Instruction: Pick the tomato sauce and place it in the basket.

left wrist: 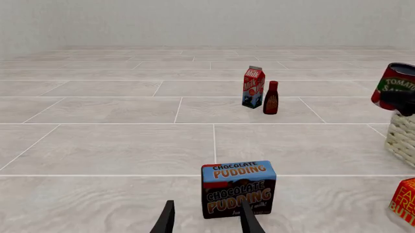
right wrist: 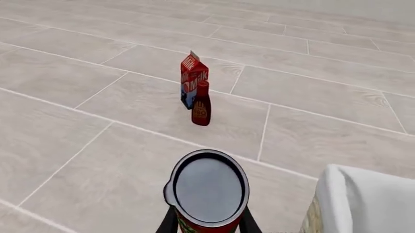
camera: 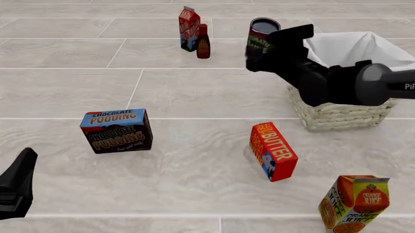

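R gripper [right wrist: 209, 224] is clamped on the can [camera: 261, 39], fingers on either side low on its body, per the R wrist view. The can is lifted off the surface [camera: 194, 92], upright or nearly so, dark top up. In the front view it sits just left of the basket [camera: 337, 115], near the rim but not over the opening yet; the L wrist view also shows the can [left wrist: 393, 86] above and to one side of the wicker wall. So the carry is underway and the release isn't due yet, imo.

L gripper [left wrist: 207, 219] is parked low near the pudding box [camera: 117, 130], jaws apart w/ nothing between them. Not involved.

Risks from here:
- Dropping early: the can looks short of the opening, so letting go now would prob land it on the rim or outside on the surface.
- Cloth lining [camera: 353, 48] folds over the rim; a low pass could catch the can's bottom or the fingers on it and tip the can.
- Grip is low on the can, so a quick swing could make it lean or slip.
- The arm body already crosses the basket's near-left corner in the front view; coming down too soon could nudge the basket.

Carton [camera: 188, 22] and bottle [camera: 203, 41] stand well apart from the path, as do the butter box [camera: 273, 151] and juice [camera: 354, 204].
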You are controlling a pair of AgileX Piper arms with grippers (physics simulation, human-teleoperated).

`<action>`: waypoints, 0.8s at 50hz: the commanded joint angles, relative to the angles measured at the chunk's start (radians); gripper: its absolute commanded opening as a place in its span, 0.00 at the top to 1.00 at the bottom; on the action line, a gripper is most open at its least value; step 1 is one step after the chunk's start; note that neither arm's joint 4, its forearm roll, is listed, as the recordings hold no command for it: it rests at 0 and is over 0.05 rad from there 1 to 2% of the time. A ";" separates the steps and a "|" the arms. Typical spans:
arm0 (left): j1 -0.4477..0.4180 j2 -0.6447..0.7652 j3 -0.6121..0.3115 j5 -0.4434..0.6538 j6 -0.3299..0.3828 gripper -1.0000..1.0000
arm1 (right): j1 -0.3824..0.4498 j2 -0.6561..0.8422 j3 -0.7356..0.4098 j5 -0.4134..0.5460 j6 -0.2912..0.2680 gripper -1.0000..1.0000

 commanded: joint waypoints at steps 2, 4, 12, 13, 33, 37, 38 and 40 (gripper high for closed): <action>0.000 0.000 0.000 0.000 0.000 0.00 | -0.033 -0.042 0.016 0.004 0.022 1.00; 0.000 0.000 0.000 0.000 0.000 0.00 | -0.037 -0.046 0.019 0.004 0.023 1.00; 0.000 0.000 0.000 0.000 0.000 0.00 | -0.061 -0.080 0.032 0.011 0.028 1.00; 0.000 0.000 0.000 0.000 0.000 0.00 | -0.064 -0.083 0.033 0.011 0.029 1.00; 0.000 0.000 0.000 0.000 0.000 0.00 | -0.119 -0.179 0.069 0.025 0.031 1.00; 0.000 0.000 0.000 0.000 0.000 0.00 | -0.131 -0.197 0.072 0.032 0.032 1.00; 0.000 0.000 0.000 0.000 0.000 0.00 | -0.133 -0.201 0.073 0.033 0.035 1.00; 0.000 0.000 0.000 0.000 0.000 0.00 | -0.137 -0.217 0.075 0.038 0.038 1.00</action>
